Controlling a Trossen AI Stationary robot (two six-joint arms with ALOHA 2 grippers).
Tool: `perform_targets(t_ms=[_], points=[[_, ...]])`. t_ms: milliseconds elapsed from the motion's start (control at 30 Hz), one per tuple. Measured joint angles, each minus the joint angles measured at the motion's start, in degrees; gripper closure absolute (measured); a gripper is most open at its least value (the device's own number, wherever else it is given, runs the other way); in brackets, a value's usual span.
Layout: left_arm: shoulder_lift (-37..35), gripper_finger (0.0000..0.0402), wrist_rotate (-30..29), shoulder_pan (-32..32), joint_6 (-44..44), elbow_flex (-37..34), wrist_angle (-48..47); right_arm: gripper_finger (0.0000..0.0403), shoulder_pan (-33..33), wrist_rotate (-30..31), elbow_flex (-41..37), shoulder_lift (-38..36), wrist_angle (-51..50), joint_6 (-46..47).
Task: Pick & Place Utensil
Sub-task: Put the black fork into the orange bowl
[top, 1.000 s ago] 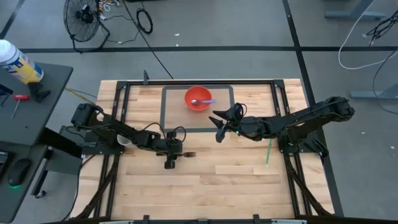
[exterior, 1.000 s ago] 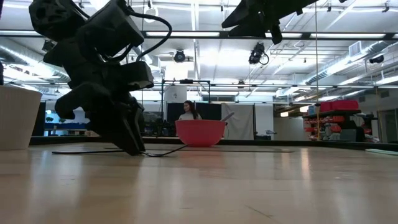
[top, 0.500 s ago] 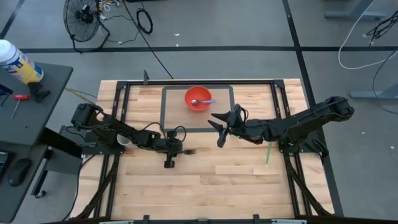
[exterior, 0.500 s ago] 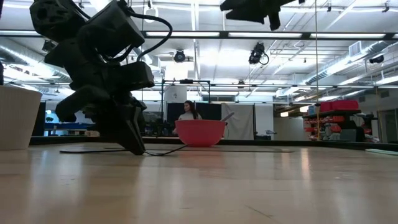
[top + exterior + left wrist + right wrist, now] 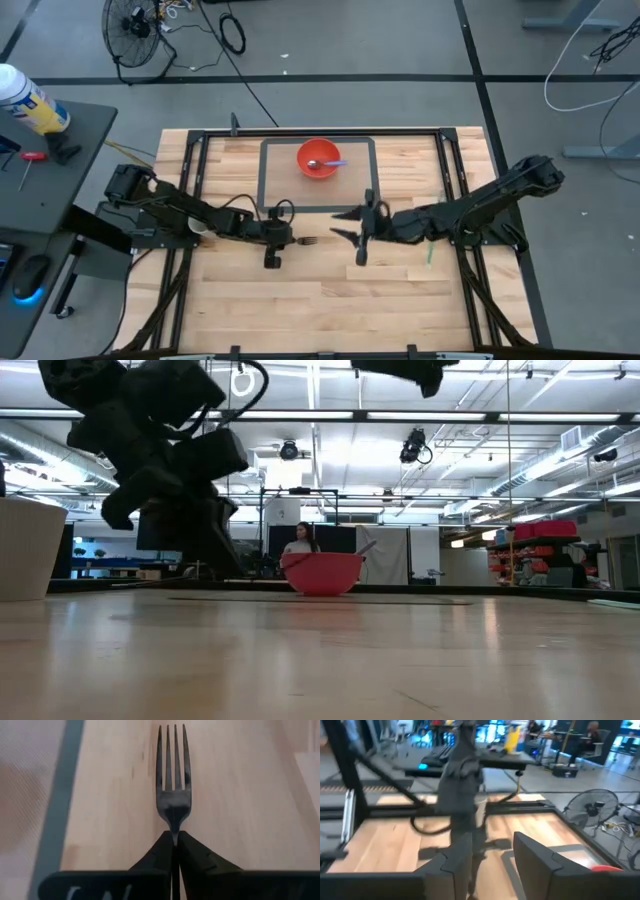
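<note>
A dark metal fork (image 5: pixel 173 795) sticks out level from my left gripper (image 5: pixel 175 845), tines pointing away; the gripper is shut on it. In the high view the fork (image 5: pixel 308 241) lies toward the table's right of that gripper (image 5: pixel 285 238), mid-table. In the low view this gripper (image 5: pixel 195 535) hangs above the table. My right gripper (image 5: pixel 352 235) is open, just right of the fork's tines, and shows high up in the low view (image 5: pixel 400 368). Its fingers (image 5: pixel 455 865) frame the left arm. A red bowl (image 5: pixel 318 158) with a purple spoon sits on the grey mat. My left gripper pinches the fork's neck (image 5: pixel 174 831), just behind the tines, between its two fingertips. The fingers lie along the fork, slanting down from the table's left. The handle is hidden between the fingers. The fork is lifted clear of the table, roughly level.
The grey mat (image 5: pixel 275 195) lies at the far middle of the table. A white cup (image 5: pixel 198 226) stands near the left arm, also in the low view (image 5: pixel 22 550). A green utensil (image 5: pixel 431 245) lies by the right arm. A person shows far behind the bowl (image 5: pixel 322 573).
My left gripper has risen, now shut, and taken the fork off the table; before, its tip rested on the wood. My right gripper, open throughout, has moved toward the near edge and leftward, nearing the fork's tines.
</note>
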Motion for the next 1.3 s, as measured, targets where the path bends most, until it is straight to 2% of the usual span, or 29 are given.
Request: perform_targets(t_ms=[200, 400, 600, 767, 833, 1033, 1233, 1300], points=[[-0.39, 0.0383, -8.55, -1.86, 4.25, 0.09, 2.65, 0.0270, 1.29, 0.81, -0.02, 6.85, 2.47, -1.45], [-0.39, 0.0379, -16.23, -3.20, 8.37, 0.09, 3.06, 0.0278, 1.46, 9.51, -0.02, 8.43, 1.55, 0.88], [-0.39, 0.0381, -19.54, -5.85, 14.93, 1.88, 3.42, 0.0280, -0.26, 7.71, -0.02, 8.42, 1.23, 4.25], [-0.40, 0.0378, -20.02, -8.70, 28.76, 7.18, -1.16, 0.0280, -0.99, 7.11, -0.02, 8.13, 0.55, 7.00], [-0.41, 0.0379, -19.92, -9.28, 32.45, 9.59, -4.89, 0.0280, -1.55, 4.67, -0.02, 7.98, 0.10, 10.10], [-0.24, 0.0381, -20.09, -9.28, 42.35, 15.38, -14.21, 0.0280, -3.91, -9.66, -0.02, 7.67, -8.71, 21.49], [2.67, 0.0380, -19.92, -9.30, 52.34, 18.49, -15.65, 0.0265, -5.16, -14.85, -0.04, 7.67, -12.54, 25.83], [3.91, 0.0380, -21.45, -9.32, 54.15, 19.39, -15.50, 0.0256, -5.60, -16.16, -0.04, 7.67, -12.54, 26.19]])
